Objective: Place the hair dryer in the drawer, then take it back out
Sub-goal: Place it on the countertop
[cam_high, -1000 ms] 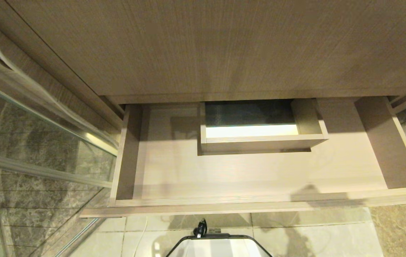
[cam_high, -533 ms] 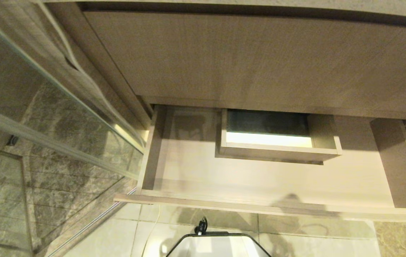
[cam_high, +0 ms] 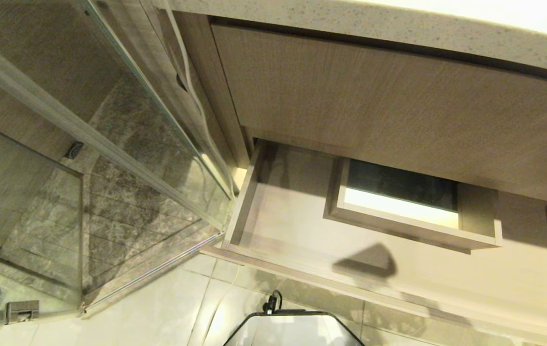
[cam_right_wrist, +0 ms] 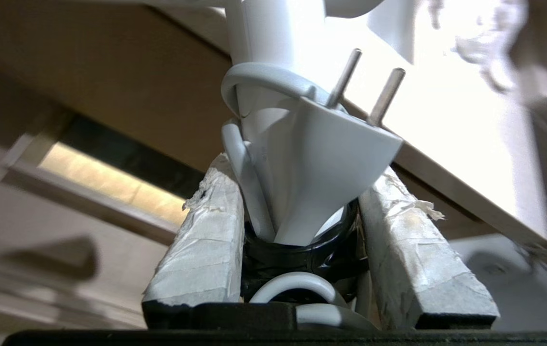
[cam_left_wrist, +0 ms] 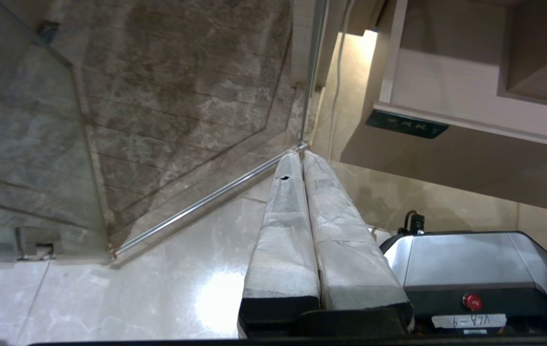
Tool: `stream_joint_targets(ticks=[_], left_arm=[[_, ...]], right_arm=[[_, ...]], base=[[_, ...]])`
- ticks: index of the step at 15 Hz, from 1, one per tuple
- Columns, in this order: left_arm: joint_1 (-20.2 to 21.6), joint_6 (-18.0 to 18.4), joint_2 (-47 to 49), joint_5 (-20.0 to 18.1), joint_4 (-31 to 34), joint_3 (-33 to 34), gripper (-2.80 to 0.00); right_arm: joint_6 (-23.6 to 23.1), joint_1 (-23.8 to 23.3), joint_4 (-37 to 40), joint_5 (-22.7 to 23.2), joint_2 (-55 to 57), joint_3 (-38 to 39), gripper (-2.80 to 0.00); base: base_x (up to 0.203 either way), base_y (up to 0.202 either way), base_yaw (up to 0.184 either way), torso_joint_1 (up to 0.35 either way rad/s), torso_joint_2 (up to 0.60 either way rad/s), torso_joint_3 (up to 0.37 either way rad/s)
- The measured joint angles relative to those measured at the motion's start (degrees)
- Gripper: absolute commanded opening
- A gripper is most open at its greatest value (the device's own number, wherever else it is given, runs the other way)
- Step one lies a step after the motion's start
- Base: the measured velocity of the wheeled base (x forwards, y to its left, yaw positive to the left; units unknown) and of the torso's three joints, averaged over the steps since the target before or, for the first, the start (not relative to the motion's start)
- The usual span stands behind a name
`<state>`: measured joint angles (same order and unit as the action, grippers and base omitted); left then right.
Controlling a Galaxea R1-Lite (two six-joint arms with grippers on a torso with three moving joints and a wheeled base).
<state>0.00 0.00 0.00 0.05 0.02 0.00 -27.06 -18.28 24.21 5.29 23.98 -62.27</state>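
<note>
White, smooth plastic fills my right wrist view: the hair dryer sits gripped in my right end effector, handle running lengthwise out between the tape-wrapped fingers, plug prongs pointing away. Pale wood-grain, the drawer stands open around its boxed cutout. My left end effector is clenched on nothing over the glossy floor tiles.

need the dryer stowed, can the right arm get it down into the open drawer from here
Probably yes: the right gripper grips the hair dryer, and the drawer is pulled out, nothing lying on its floor.
</note>
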Motion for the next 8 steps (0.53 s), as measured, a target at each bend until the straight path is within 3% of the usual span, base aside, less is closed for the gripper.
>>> stream_joint_targets(ticks=[8], left_arm=[[0.0, 0.0, 0.0, 0.1, 0.1, 0.0, -2.8]], right_arm=[[0.1, -0.1, 0.1, 0.2, 0.0, -0.3, -2.8]], base=[[0.005, -0.001, -0.003, 0.002, 0.0, -0.001]])
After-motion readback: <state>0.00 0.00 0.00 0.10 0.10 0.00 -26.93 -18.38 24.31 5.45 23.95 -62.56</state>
